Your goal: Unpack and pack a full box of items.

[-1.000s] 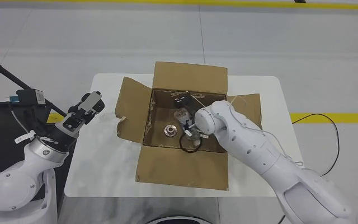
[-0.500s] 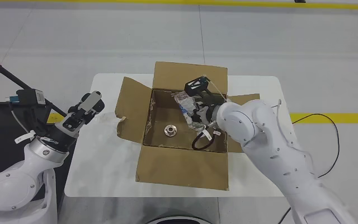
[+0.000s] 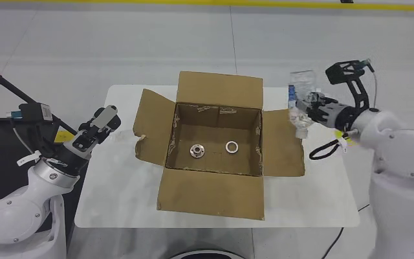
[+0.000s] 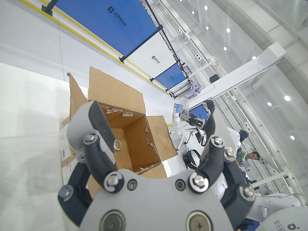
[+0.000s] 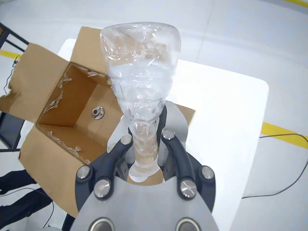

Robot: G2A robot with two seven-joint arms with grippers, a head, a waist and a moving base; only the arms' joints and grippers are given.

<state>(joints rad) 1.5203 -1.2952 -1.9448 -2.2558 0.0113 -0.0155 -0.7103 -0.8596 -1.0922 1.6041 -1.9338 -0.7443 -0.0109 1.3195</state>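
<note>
1. Top view: clamps crumpled clear bottle (image 3: 299, 103) in right gripper (image 3: 310, 111), up in the air above outer edge of the box's (image 3: 218, 90) right flap (image 3: 282, 146).
2. Right wrist view: pinches bottle around its middle betw. fingers (image 5: 172, 145). Runs long axis across the fingers, wide end off to one side.
3. Leaves metal fitting (image 3: 196, 151) & ring (image 3: 231, 147) on box floor, apart from each other.
4. Holds left gripper (image 3: 105, 120) spread wide & empty at far left, well apart from box.
5. Prob. unpack step. Puts bare table (image 3: 310, 194) just right of the flap, so nearer right arm by far.
6. Likely calls for going down & outward, clear of flap, before letting go. Could roll, being light & crushed.
</note>
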